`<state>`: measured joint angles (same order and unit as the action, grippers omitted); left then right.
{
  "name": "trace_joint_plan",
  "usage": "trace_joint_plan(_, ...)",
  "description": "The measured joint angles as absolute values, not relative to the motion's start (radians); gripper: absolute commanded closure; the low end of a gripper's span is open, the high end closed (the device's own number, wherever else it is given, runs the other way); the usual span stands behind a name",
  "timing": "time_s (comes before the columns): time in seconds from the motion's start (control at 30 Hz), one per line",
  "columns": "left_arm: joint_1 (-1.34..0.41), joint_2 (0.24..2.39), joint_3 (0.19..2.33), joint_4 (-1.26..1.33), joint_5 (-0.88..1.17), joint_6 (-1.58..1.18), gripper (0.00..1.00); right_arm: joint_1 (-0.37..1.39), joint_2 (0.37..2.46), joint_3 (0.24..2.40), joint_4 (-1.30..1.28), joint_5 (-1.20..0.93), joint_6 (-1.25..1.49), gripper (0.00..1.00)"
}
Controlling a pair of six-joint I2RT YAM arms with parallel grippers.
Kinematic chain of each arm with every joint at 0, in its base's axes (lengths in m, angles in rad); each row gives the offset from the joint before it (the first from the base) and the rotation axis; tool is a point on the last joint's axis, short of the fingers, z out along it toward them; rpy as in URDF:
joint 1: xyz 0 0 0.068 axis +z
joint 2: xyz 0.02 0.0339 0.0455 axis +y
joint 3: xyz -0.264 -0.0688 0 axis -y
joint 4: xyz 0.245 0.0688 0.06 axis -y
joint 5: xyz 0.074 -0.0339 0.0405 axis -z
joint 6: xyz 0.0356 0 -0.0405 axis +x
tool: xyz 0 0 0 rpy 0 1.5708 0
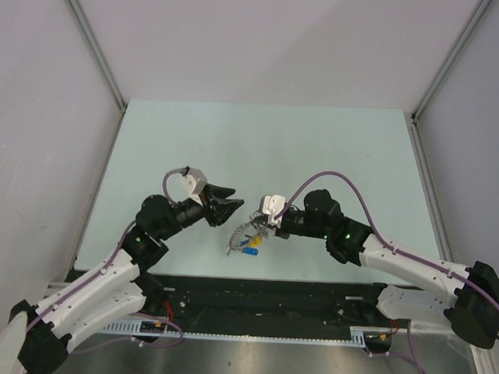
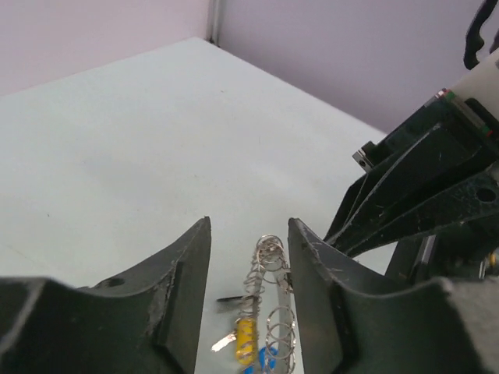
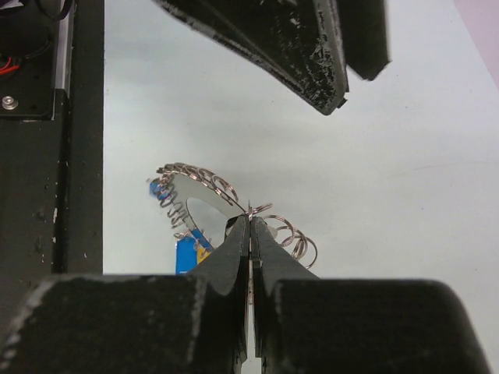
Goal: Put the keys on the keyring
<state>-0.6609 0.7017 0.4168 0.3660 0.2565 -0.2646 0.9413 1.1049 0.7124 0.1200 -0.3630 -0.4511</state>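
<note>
The keyring [image 1: 246, 233] is a flat grey ring edged with small wire loops, held tilted above the table [image 1: 317, 148]. My right gripper [image 1: 261, 224] is shut on its rim; in the right wrist view the gripper [image 3: 249, 222] pinches the keyring [image 3: 191, 199] at its near edge. A blue key [image 3: 185, 253] and a yellow key [image 2: 246, 335] hang from its lower side. My left gripper [image 1: 232, 209] is open and empty. In the left wrist view the keyring [image 2: 269, 273] shows edge-on between its fingers [image 2: 187, 288], near the right one.
The black and silver rail [image 1: 261, 299] runs along the table's near edge under both arms. Pale walls close the table at the left, back and right. The right gripper's black fingers [image 2: 421, 187] fill the right of the left wrist view.
</note>
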Motion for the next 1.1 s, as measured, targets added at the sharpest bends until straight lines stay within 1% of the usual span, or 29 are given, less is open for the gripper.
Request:
trace_joint_plan(0.1,-0.597,0.778,0.564,0.2,0.4,-0.118,0.4,0.941,1.097,0.712,0.102,-0.369,-0.461,1.0)
trace_joint_plan(0.13,-0.582,0.816,0.623,0.135,0.451,-0.048,0.39,0.941,1.095,0.712,0.096,-0.372,-0.464,1.0)
trace_joint_plan(0.17,-0.569,0.934,0.787,-0.085,0.583,0.161,0.38,0.941,1.088,0.712,0.08,-0.378,-0.469,1.0)
trace_joint_plan(0.2,-0.569,0.934,0.787,-0.085,0.583,0.161,0.38,0.941,1.088,0.712,0.079,-0.378,-0.469,1.0)
trace_joint_plan(0.27,-0.569,0.995,0.856,-0.227,0.643,0.316,0.39,0.941,1.087,0.712,0.072,-0.382,-0.473,1.0)
trace_joint_plan(0.4,-0.569,1.135,0.974,-0.44,0.741,0.558,0.43,0.942,1.086,0.712,0.063,-0.386,-0.475,1.0)
trace_joint_plan(0.53,-0.579,1.2,1.001,-0.529,0.787,0.68,0.45,0.942,1.086,0.712,0.057,-0.392,-0.476,1.0)
trace_joint_plan(0.57,-0.588,1.213,1.006,-0.55,0.79,0.709,0.48,0.942,1.086,0.712,0.056,-0.393,-0.476,1.0)
trace_joint_plan(0.67,-0.621,1.253,1.023,-0.602,0.791,0.776,0.52,0.942,1.086,0.712,0.055,-0.397,-0.476,1.0)
trace_joint_plan(0.77,-0.64,1.277,1.035,-0.628,0.797,0.815,0.55,0.942,1.086,0.712,0.053,-0.402,-0.476,1.0)
trace_joint_plan(0.97,-0.654,1.296,1.067,-0.666,0.809,0.867,0.66,0.944,1.086,0.712,0.045,-0.408,-0.477,1.0)
trace_joint_plan(1.1,-0.655,1.304,1.075,-0.676,0.824,0.881,0.68,0.944,1.086,0.712,0.038,-0.409,-0.477,1.0)
